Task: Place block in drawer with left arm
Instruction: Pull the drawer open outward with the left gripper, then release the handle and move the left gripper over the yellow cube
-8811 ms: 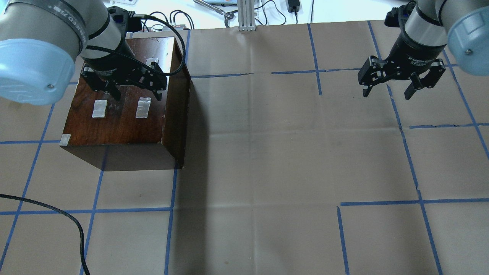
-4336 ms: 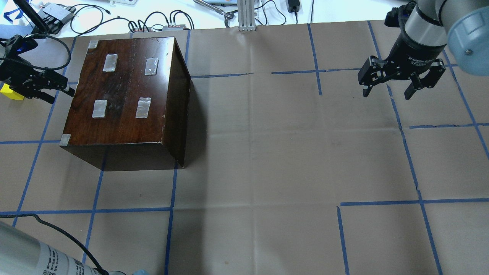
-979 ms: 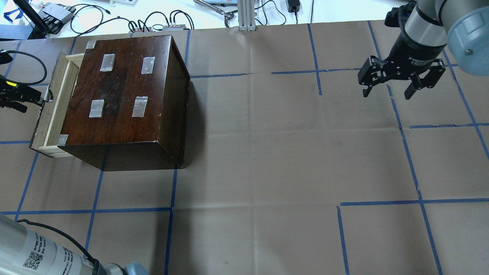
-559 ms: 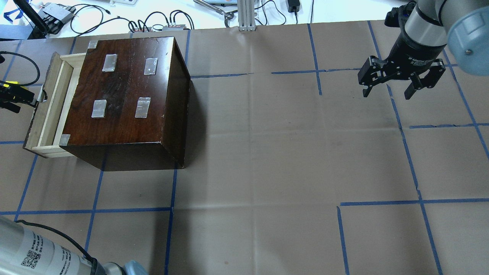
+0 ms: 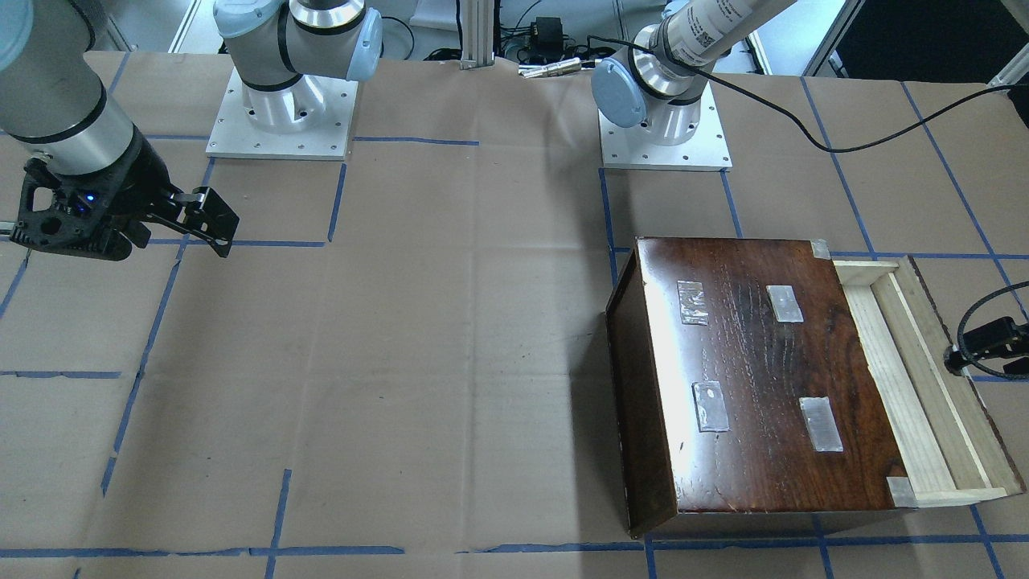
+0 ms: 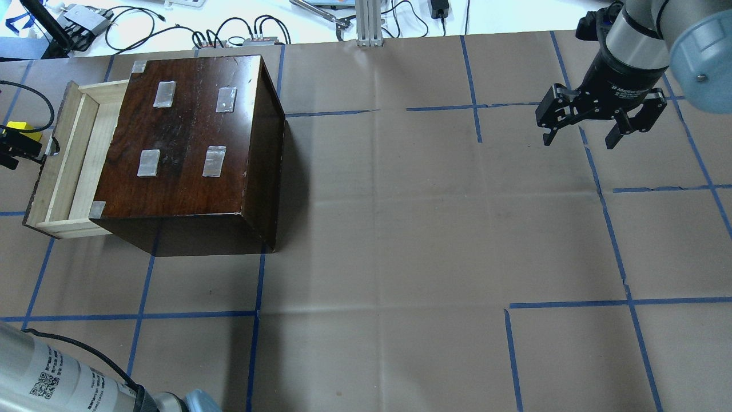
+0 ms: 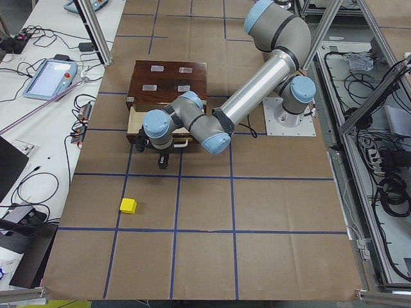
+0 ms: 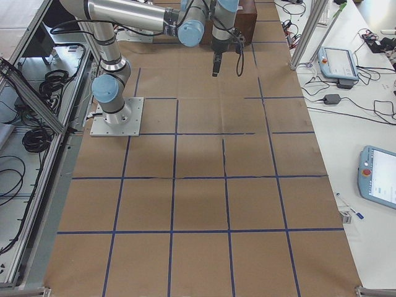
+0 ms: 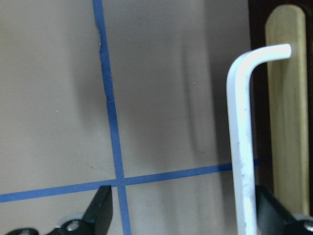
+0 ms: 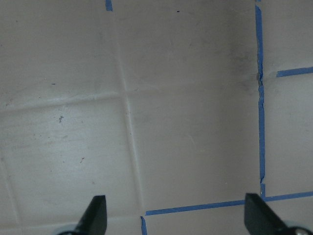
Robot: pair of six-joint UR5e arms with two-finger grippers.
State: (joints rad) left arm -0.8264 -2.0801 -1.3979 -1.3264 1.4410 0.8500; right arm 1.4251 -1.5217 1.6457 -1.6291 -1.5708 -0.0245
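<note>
The yellow block (image 7: 128, 205) lies on the paper-covered table, outside the drawer; in the overhead view it (image 6: 17, 127) shows at the left edge. The pale wood drawer (image 6: 80, 154) is pulled partway out of the dark cabinet (image 6: 189, 137) and holds nothing. My left gripper (image 9: 188, 210) is open and low in front of the drawer. The drawer's white handle (image 9: 239, 137) stands between its fingers, close to one finger (image 9: 274, 213). The left gripper also shows at the right edge of the front-facing view (image 5: 985, 347). My right gripper (image 6: 580, 140) is open and empty, far off over the table.
The cabinet top carries several clear tape patches (image 6: 211, 161). Cables and devices (image 6: 240, 34) lie beyond the table's far edge. Blue tape lines (image 6: 257, 315) grid the brown paper. The left arm's black cable (image 5: 844, 145) hangs over the table.
The drawer has slid further out of the cabinet, with my left gripper at its handle moving the same way. The right arm has not moved.
</note>
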